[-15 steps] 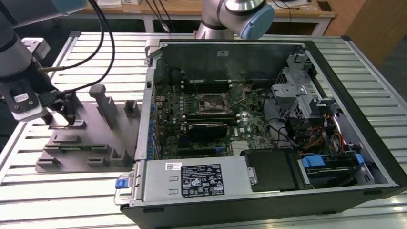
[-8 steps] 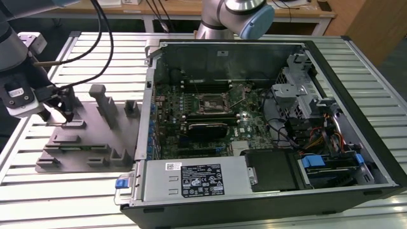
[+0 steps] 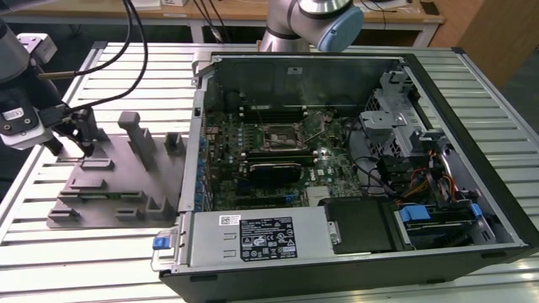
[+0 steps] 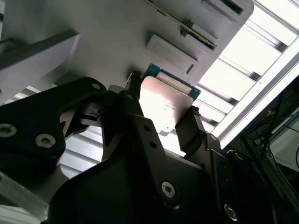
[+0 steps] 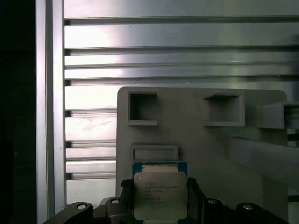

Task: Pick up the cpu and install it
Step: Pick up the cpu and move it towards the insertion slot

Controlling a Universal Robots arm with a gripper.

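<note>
**While the chip is clamped: CPU pickup at the fixture plate**

Since parts are staged outside the machine, a slatted metal table [image 3: 50, 252] is seen carrying an open computer case [image 3: 354, 76]. A grey fixture plate [image 3: 110, 189] is set toward the table's edge on the exterior view's left. The case is laid on its side, presumably so that the socket [image 3: 281, 134] is presented upward for installation. The gripper [image 3: 70, 144] is positioned over the plate's far corner. In both wrist views its fingers [image 5: 125, 189] are pressed against two opposite edges of the cpu [image 5: 160, 193], which is held top plate up. This grasp probably spares the contacts underneath. The cpu is clear of the plate.
</note>
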